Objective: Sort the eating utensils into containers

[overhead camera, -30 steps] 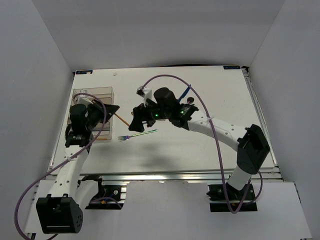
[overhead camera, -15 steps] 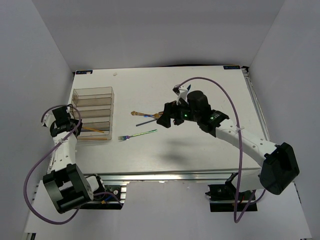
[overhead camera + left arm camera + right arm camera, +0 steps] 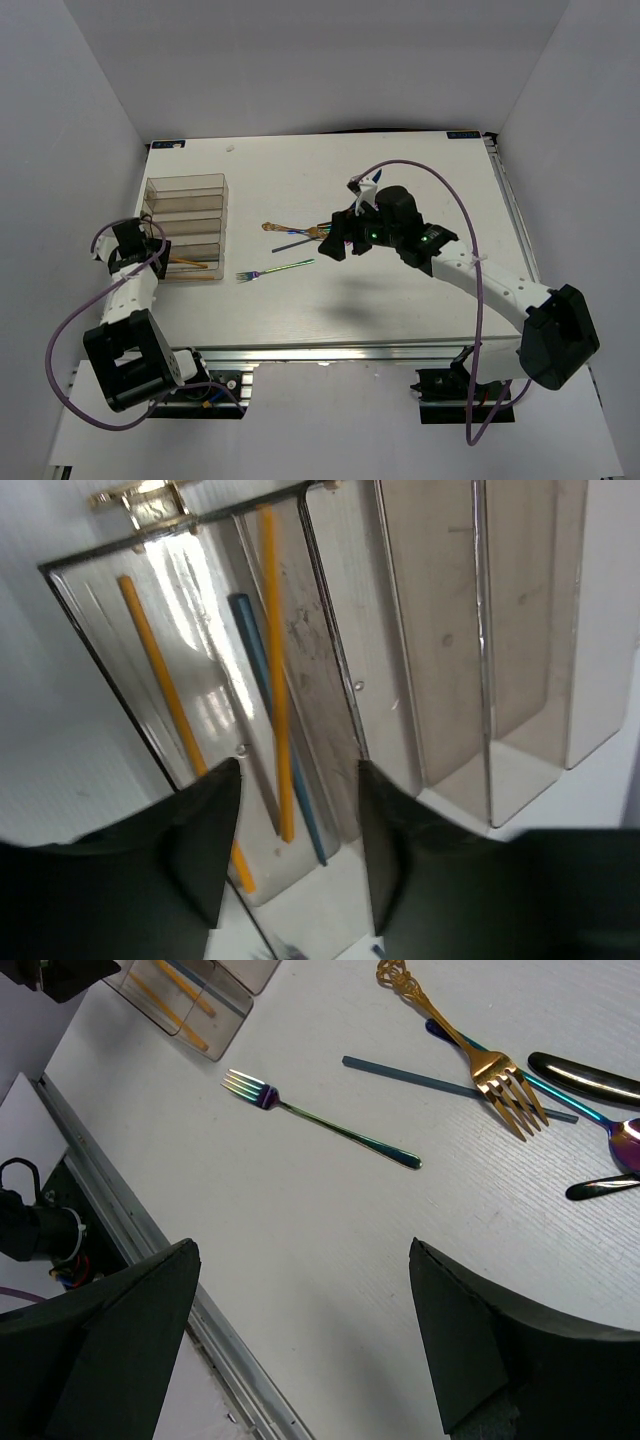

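We judge the step in hand to be picking up the rainbow fork (image 3: 320, 1120). The right gripper (image 3: 300, 1260) should come down square across the thin handle, straddle it, and close low against the table (image 3: 330, 1220) so the flat metal cannot skid. Its fingers stand wide apart, holding and touching nothing. The fork lies near the organiser (image 3: 185, 178), off its right near corner. The gold fork (image 3: 470, 1050), grey stick (image 3: 440, 1085) and spoons (image 3: 590, 1065) lie farther out on that side. The left gripper (image 3: 298, 780) hangs over the organiser's near end, fingers apart and empty, above orange sticks (image 3: 275, 660) inside.
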Controlling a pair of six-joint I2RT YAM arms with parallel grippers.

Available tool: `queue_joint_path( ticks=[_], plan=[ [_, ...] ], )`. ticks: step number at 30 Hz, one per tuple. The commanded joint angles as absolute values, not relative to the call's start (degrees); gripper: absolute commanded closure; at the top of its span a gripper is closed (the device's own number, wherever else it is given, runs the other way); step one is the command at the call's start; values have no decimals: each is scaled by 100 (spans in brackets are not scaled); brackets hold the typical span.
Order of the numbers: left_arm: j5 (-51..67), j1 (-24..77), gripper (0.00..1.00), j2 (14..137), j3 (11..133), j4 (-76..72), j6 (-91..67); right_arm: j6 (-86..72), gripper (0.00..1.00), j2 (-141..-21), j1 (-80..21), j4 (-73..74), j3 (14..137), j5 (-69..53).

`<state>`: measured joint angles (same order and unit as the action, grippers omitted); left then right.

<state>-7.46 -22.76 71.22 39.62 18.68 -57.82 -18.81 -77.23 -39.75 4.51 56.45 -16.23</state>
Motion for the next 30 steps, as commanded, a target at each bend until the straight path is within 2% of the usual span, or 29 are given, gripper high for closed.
queue_joint_path(
  ticks=[1,8,9,10,14,16,18,20,21,23,26,27,30],
  plan=[
    [-404,-2303,36,7049,3876,1441,-5801,-1653,11,-7805,-3946,325,5704,-1661],
    [-193,-2303,15,6224,3955,1845,-5319,-1442,11,-8707,-4042,834,6309,-1171],
    [-167,-2303,11,6014,4086,2037,-4987,-1398,10,-8840,-4086,974,6589,-760],
    [-123,-2303,2,5942,4148,2135,-4792,-1354,11,-8981,-4139,1202,6731,-556],
    [-9,-2294,2,5722,4473,2671,-3808,-1501,11,-9797,-4411,1678,7426,481],
    [639,-2276,2,5713,4526,2655,-3236,-1818,11,-10114,-4456,1792,7654,939],
    [808,-1848,2,5783,4587,2689,-2936,-2414,11,-10204,-4535,1793,7831,1507],
    [372,-1138,2,5897,4833,2637,-2795,-2898,11,-10126,-4527,1627,7587,1809],
    [126,-255,2,5976,4973,2672,-2647,-3292,10,-10038,-4492,1522,7437,1967],
    [-645,1117,2,6448,5447,2724,-2323,-3471,11,-9540,-4247,1153,6955,1663],
    [-1045,2202,2,7570,6193,3031,-1638,-3604,11,-8566,-3799,537,5804,1012],
    [-1115,2389,2,7881,6388,3267,-1469,-3508,11,-8317,-3719,475,5392,854],
    [-1196,2742,4,8927,7047,3550,-994,-2858,11,-7586,-3507,772,5168,843]
  ],
)
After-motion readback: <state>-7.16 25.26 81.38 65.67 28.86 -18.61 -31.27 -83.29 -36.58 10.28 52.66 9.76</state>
